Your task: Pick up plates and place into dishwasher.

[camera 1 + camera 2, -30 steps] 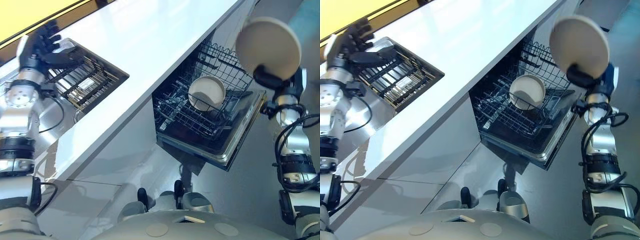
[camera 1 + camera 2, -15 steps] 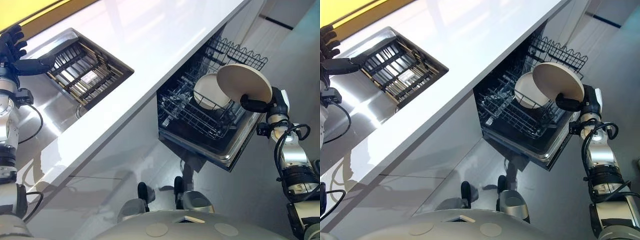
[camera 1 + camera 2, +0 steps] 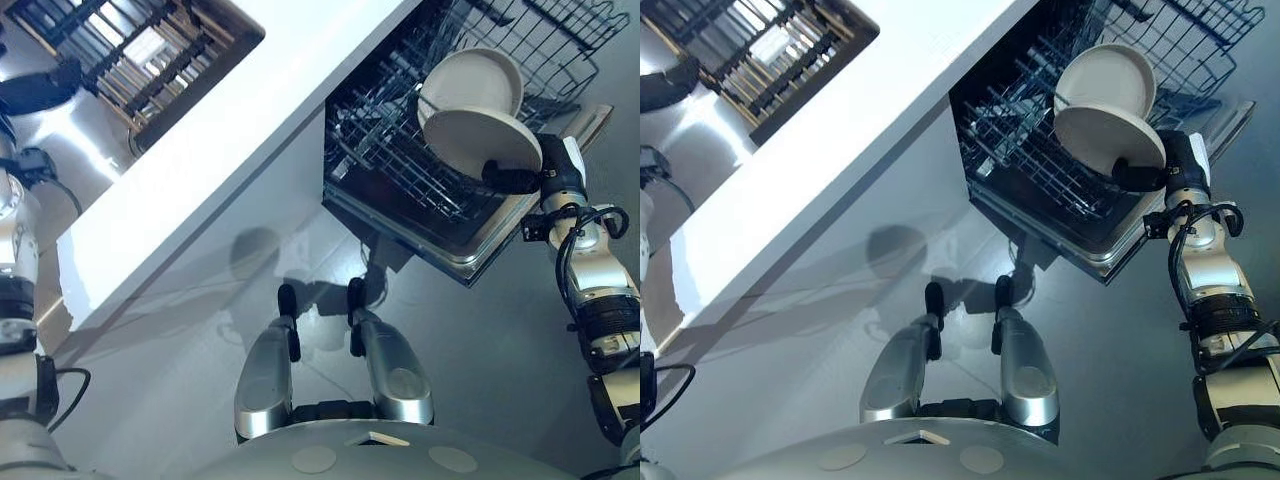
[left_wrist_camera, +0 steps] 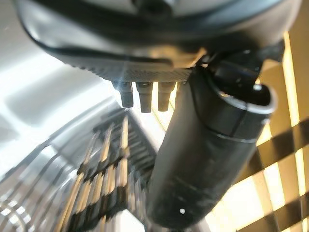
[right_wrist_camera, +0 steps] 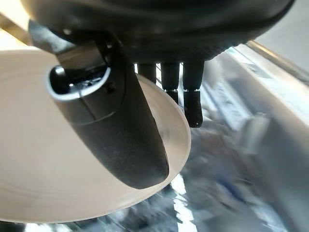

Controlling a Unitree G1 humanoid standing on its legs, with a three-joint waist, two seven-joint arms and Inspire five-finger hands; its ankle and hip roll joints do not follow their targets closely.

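Plate pinched in the right hand, thumb across its top face, fingers beneath, held tilted over the wire rack of the open dishwasher. Just past the hand, a second plate stands in that rack. Grey floor below, white bench running alongside the dishwasher. Left hand hovers over the steel sink, open.

A white countertop holds a steel sink fitted with a dark slatted rack.
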